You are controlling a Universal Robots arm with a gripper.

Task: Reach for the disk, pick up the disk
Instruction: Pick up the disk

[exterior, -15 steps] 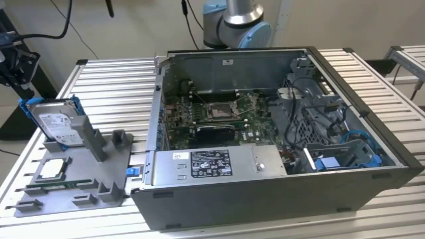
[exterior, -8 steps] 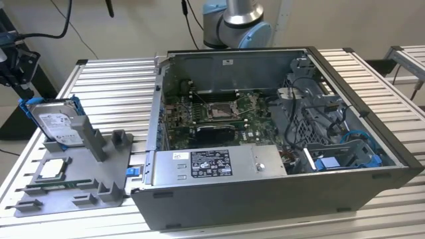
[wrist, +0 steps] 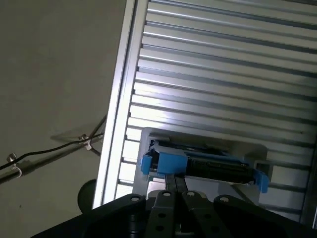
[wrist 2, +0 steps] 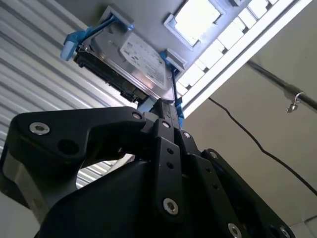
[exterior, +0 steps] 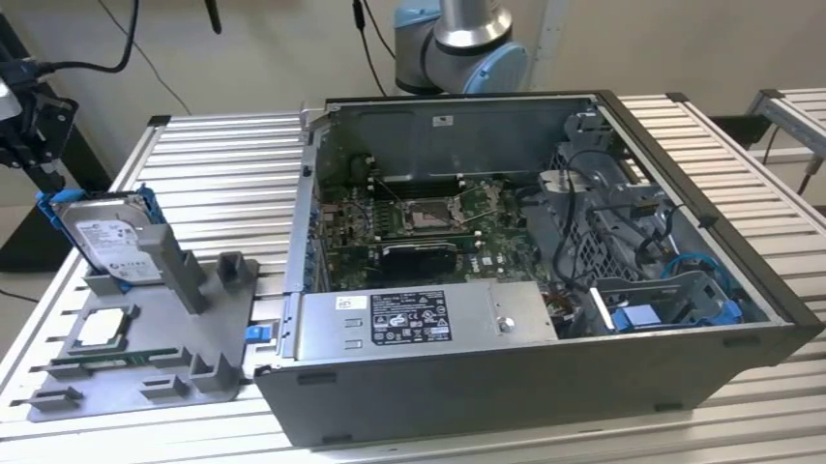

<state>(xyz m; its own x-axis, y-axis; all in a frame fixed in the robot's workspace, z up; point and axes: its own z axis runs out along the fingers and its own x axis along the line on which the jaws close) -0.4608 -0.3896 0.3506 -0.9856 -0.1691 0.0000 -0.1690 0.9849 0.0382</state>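
Observation:
The disk (exterior: 110,232) is a silver hard drive with a white label and blue side rails. It stands tilted on edge in a grey holder (exterior: 155,319) at the exterior view's left. My gripper (exterior: 49,179) hangs just above and beside the disk's upper blue rail. In the first wrist view the disk (wrist: 213,168) is edge-on, and my gripper (wrist: 173,178) is shut, its slim black fingers side by side with their tips at the blue rail. In the second wrist view the gripper (wrist 2: 167,106) reaches the labelled disk (wrist 2: 133,59) at its edge. I cannot tell whether it touches.
An open computer case (exterior: 697,290) takes up the middle of the slatted aluminium table (exterior: 220,164), with a long grey labelled box (exterior: 413,314) at its near side. A small square chip (exterior: 103,329) lies on the grey holder. The arm's base (exterior: 458,39) stands behind the case.

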